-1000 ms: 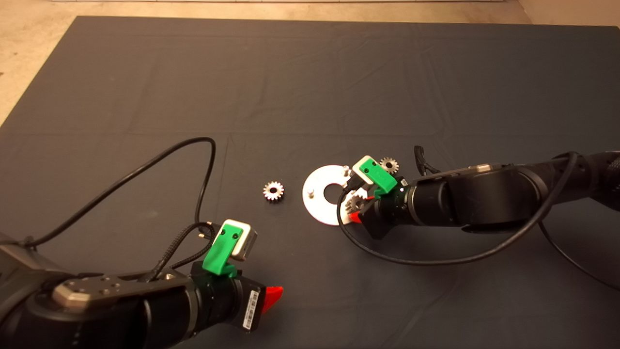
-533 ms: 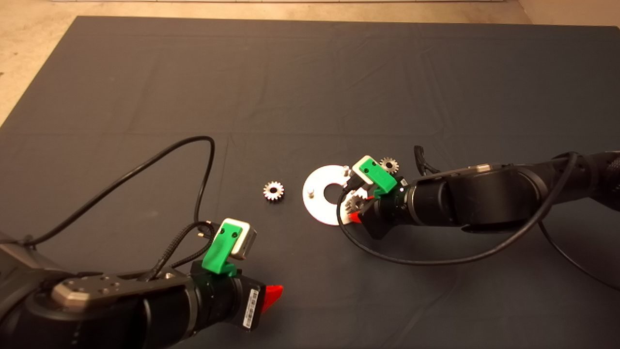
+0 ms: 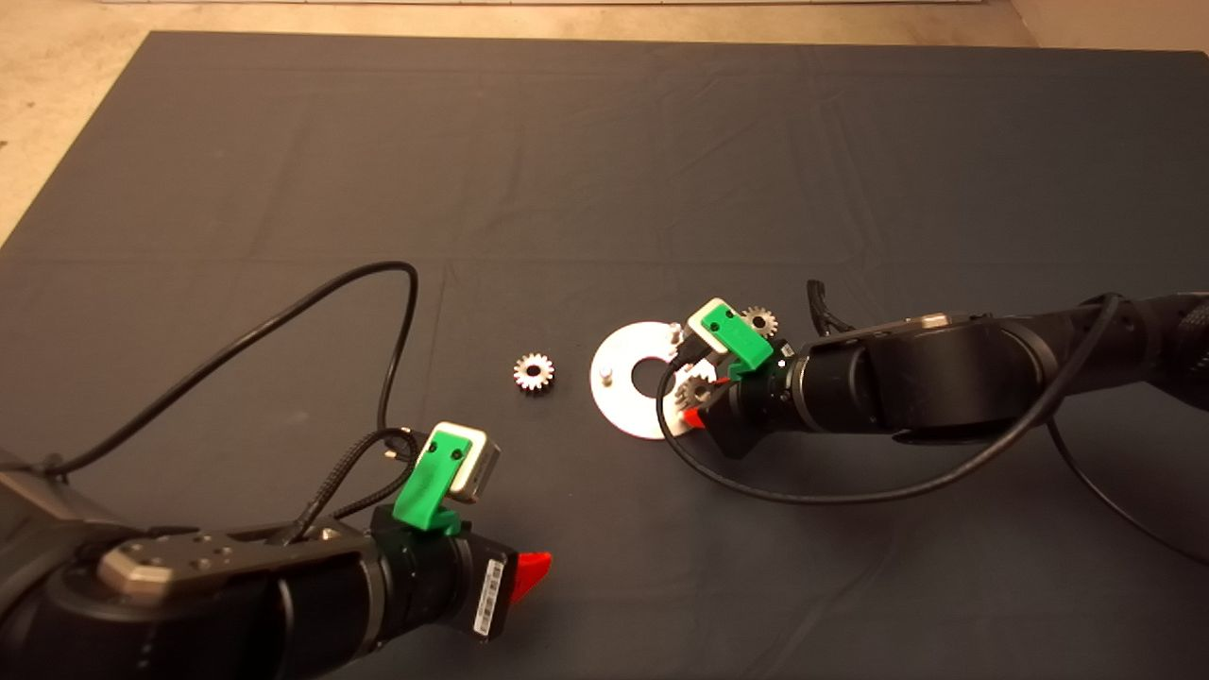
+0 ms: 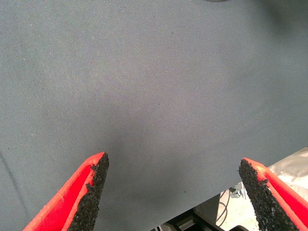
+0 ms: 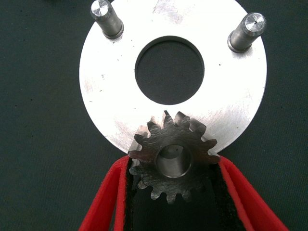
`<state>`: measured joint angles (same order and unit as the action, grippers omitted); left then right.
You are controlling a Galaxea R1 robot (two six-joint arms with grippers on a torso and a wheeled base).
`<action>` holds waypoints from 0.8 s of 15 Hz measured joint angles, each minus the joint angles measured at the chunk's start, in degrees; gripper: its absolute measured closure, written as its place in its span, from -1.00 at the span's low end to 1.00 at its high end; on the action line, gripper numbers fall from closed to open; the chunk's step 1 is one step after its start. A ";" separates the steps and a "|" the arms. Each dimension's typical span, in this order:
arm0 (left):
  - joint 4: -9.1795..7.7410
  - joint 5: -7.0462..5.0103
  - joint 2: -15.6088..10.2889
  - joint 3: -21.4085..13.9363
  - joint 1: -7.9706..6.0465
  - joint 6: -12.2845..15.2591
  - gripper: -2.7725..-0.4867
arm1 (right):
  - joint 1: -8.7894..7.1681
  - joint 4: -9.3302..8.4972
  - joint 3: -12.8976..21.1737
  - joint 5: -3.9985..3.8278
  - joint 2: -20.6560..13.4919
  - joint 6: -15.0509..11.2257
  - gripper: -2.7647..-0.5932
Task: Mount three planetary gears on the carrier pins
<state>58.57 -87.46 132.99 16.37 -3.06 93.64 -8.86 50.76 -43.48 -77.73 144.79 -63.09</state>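
Note:
The flat silver disc (image 5: 96, 82) lies on the mat, also in the head view (image 3: 619, 364). Two bare carrier pins (image 5: 107, 18) (image 5: 246, 32) stand on it. My right gripper (image 5: 174, 166) is shut on a planetary gear (image 5: 173, 159) at the disc's near edge, and a third pin shows inside its bore. In the head view this gear (image 3: 697, 387) sits at the disc's right rim. A loose gear (image 3: 534, 371) lies left of the disc. Another gear (image 3: 758, 321) lies behind the right wrist. My left gripper (image 4: 173, 168) is open and empty over bare mat at the lower left (image 3: 534, 571).
Black cables loop over the mat from both arms, one (image 3: 283, 321) on the left and one (image 3: 803, 496) below the right wrist. The mat's front edge and some equipment beyond it (image 4: 288, 183) show in the left wrist view.
My right wrist has shifted slightly away over the disc's right rim, so the held gear shows more. The left arm, the disc and the loose gears have not moved.

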 joint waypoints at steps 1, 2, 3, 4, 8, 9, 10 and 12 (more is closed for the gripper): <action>-0.01 0.00 0.00 0.00 0.00 0.00 -0.24 | 0.00 0.00 0.00 -0.02 0.02 0.00 0.70; -0.03 -0.02 0.00 0.00 0.00 0.00 -0.24 | 0.01 0.00 0.00 -0.06 0.20 0.00 0.70; -0.03 0.00 0.00 0.00 0.00 0.02 -0.24 | 0.02 -0.02 0.00 -0.06 0.33 0.00 0.70; -0.03 -0.02 0.00 0.00 0.00 0.02 -0.24 | 0.10 0.00 0.00 -0.05 0.33 0.00 0.70; -0.05 0.00 0.00 0.00 0.00 0.01 -0.24 | 0.13 -0.05 0.00 -0.05 0.32 0.00 0.70; -0.03 0.00 0.00 0.00 -0.02 0.02 -0.24 | 0.16 -0.07 0.00 -0.05 0.30 0.00 0.70; -0.04 0.00 0.00 0.00 -0.01 0.01 -0.24 | 0.16 -0.07 0.00 -0.03 0.30 0.00 0.70; -0.06 0.00 0.00 0.00 0.00 0.00 -0.24 | 0.18 -0.36 0.02 -0.05 0.30 -0.02 0.70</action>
<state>58.51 -87.46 132.99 16.37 -3.06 93.64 -8.68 50.40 -43.46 -77.78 145.09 -63.11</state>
